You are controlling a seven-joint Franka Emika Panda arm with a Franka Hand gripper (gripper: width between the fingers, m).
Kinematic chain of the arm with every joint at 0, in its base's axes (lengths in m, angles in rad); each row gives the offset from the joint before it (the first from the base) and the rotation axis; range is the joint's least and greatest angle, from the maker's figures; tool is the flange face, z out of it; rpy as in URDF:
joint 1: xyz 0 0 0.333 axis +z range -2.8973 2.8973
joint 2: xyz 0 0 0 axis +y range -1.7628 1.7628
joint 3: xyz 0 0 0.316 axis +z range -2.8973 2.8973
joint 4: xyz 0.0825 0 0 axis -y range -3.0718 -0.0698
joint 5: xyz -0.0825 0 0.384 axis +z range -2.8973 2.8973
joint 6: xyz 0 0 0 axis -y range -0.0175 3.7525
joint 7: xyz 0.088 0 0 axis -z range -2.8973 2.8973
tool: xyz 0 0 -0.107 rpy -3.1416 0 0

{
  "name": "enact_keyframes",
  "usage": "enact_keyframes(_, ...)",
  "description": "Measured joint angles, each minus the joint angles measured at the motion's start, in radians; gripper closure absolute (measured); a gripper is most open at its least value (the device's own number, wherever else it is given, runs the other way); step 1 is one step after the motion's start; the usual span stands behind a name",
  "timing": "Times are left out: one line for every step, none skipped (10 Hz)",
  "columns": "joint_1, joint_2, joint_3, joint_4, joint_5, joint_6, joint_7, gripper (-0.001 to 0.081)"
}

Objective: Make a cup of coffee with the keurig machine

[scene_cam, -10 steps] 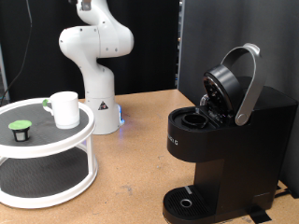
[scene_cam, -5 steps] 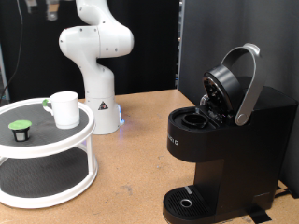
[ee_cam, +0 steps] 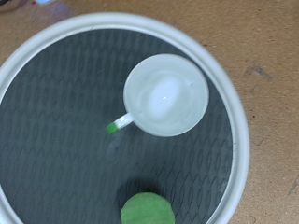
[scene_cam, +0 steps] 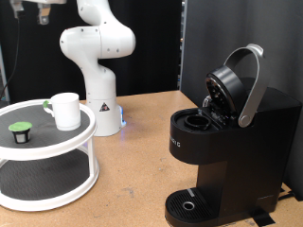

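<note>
The white cup (scene_cam: 66,110) stands upright on the top shelf of a white two-tier round stand (scene_cam: 59,149). In the wrist view the cup (ee_cam: 166,95) is seen straight from above, empty. A small dark pod with a green top (scene_cam: 20,131) sits on the same shelf, also seen in the wrist view (ee_cam: 147,209). The black keurig machine (scene_cam: 237,142) stands at the exterior view's right with its lid raised and its pod chamber (scene_cam: 199,120) open. My gripper (scene_cam: 38,11) is high above the stand at the exterior view's top left, mostly cut off. Its fingers do not show in the wrist view.
The white robot base (scene_cam: 98,71) stands behind the stand on the brown tabletop (scene_cam: 142,161). The stand's rim (ee_cam: 239,140) rings the dark meshed shelf. A black backdrop lies behind the machine. The round drip base (scene_cam: 192,204) is at the machine's foot.
My gripper has moved along the exterior view's top edge towards the left, to above the stand. The cup, pod and machine have not moved.
</note>
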Motion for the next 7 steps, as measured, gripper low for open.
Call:
enact_keyframes(0.001, 0.015, -0.026, 0.0, -0.022, 0.024, -0.059, 0.0)
enact_keyframes(0.001, 0.035, -0.049, 0.0, -0.043, 0.058, -0.096, 0.0)
enact_keyframes(0.001, 0.059, -0.065, -0.002, -0.062, 0.094, -0.103, 0.0)
enact_keyframes(-0.001, 0.086, -0.076, -0.007, -0.073, 0.137, -0.096, 0.0)
enact_keyframes(-0.002, 0.114, -0.084, -0.012, -0.082, 0.175, -0.085, 0.0)
enact_keyframes(-0.002, 0.142, -0.092, -0.016, -0.084, 0.209, -0.077, 0.0)
enact_keyframes(-0.002, 0.167, -0.096, -0.018, -0.084, 0.238, -0.072, 0.0)
